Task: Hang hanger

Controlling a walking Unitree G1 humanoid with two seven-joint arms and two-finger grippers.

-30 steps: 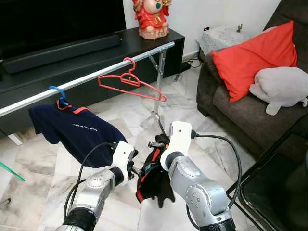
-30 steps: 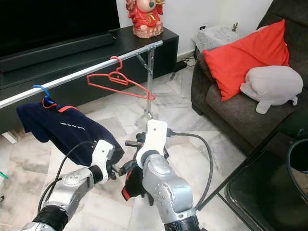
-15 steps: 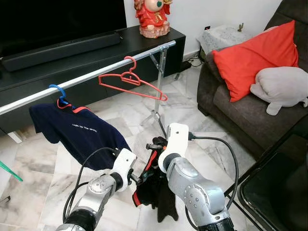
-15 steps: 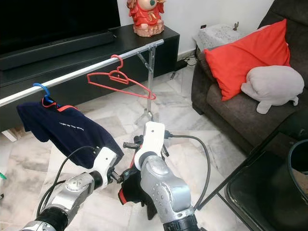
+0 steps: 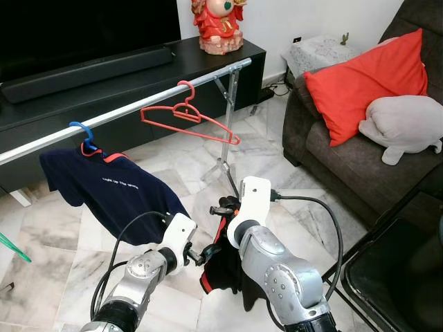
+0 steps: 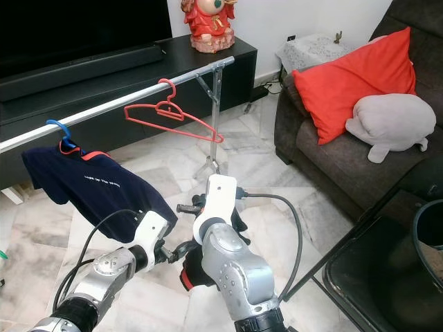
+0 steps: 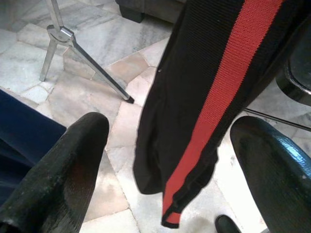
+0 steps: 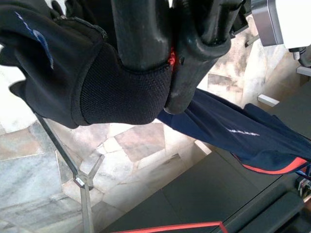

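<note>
the right gripper (image 8: 170,58) has its jaws clamped on the top of a black garment with a red stripe (image 5: 223,266), a sliver of red showing at the pinch, most likely the hanger it sits on, though the hanger itself is too hidden to be sure. the garment hangs straight down, low between the two arms. the left gripper (image 7: 167,145) sits just beside it with jaws spread wide, the red stripe running down between its fingers (image 7: 63,165) without contact.

the clothes rail (image 5: 131,114) lies ahead of and above both arms, its long axis running from near left to far right. it carries a navy t-shirt on a blue hanger (image 5: 104,187) and an empty red hanger (image 5: 190,121). the free stretch between them looks the likeliest place. the right arm holds the load, so i judge the move to be a lift up and forward.
</note>
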